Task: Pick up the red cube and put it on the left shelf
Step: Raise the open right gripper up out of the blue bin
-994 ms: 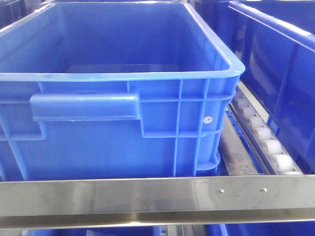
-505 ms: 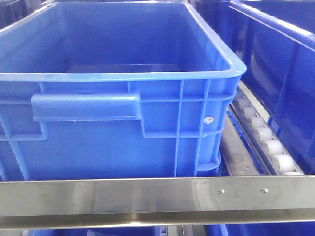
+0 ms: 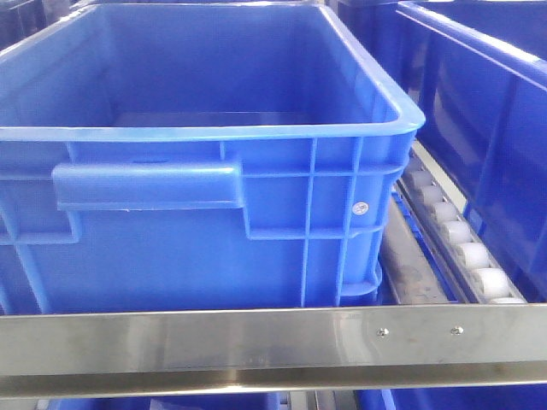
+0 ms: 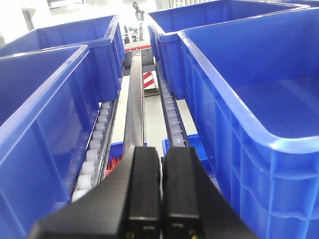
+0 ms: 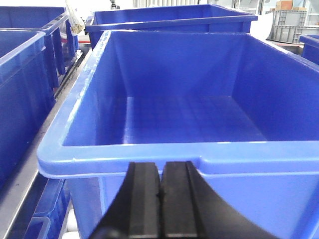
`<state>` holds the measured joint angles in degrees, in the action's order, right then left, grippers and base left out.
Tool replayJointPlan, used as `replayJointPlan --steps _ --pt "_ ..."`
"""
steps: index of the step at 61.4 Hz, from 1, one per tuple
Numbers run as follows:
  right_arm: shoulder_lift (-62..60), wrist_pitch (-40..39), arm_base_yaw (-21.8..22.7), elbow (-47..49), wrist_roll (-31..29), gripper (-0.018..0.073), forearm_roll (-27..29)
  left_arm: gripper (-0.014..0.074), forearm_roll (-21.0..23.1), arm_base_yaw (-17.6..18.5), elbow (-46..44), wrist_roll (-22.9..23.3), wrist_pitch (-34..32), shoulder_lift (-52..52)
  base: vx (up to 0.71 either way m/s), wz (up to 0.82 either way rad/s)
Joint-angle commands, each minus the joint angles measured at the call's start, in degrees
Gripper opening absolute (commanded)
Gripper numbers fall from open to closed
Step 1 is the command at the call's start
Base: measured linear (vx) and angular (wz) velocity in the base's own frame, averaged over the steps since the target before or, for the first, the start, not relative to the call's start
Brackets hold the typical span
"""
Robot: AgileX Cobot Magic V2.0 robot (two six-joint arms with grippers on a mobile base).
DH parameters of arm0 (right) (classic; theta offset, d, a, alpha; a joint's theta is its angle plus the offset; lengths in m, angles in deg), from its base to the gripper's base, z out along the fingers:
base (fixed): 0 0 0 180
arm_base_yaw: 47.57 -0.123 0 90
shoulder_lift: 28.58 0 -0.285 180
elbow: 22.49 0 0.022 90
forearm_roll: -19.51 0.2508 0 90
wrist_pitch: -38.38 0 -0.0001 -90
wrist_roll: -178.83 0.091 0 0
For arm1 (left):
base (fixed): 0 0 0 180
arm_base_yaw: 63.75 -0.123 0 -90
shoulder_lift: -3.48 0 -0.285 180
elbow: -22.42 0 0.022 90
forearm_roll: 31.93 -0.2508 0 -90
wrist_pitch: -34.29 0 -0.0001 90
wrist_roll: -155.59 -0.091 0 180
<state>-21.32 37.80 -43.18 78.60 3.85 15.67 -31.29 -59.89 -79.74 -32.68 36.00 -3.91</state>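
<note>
The red cube is out of view in all three views. The left shelf shows as a brushed steel front rail (image 3: 256, 337) with small screws and a track of white rollers (image 3: 461, 248). More of its rollers (image 4: 94, 149) run away from me in the left wrist view. My left gripper (image 4: 161, 154) is shut with nothing between its black fingers, hovering over the gap between two blue bins. My right gripper (image 5: 161, 172) is also shut and empty, just in front of a blue bin's near rim.
A large empty blue bin (image 3: 214, 128) sits on the rack behind the rail, with another bin (image 3: 479, 102) to its right. Blue bins (image 4: 40, 124) (image 4: 259, 89) flank the left gripper. A small red patch (image 4: 113, 162) shows low between the tracks; I cannot tell what it is.
</note>
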Motion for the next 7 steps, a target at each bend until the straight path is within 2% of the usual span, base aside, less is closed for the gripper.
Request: replayJointPlan --steps 1,7 --pt "-1.07 -5.56 -0.08 1.45 -0.07 0.0049 -0.48 0.0106 0.27 0.03 1.26 -0.03 -5.19 -0.47 0.0 0.0" --pt "-1.07 -5.56 -0.08 1.45 -0.07 0.0049 -0.48 0.0106 0.27 0.03 1.26 -0.03 -5.19 -0.47 0.0 0.0"
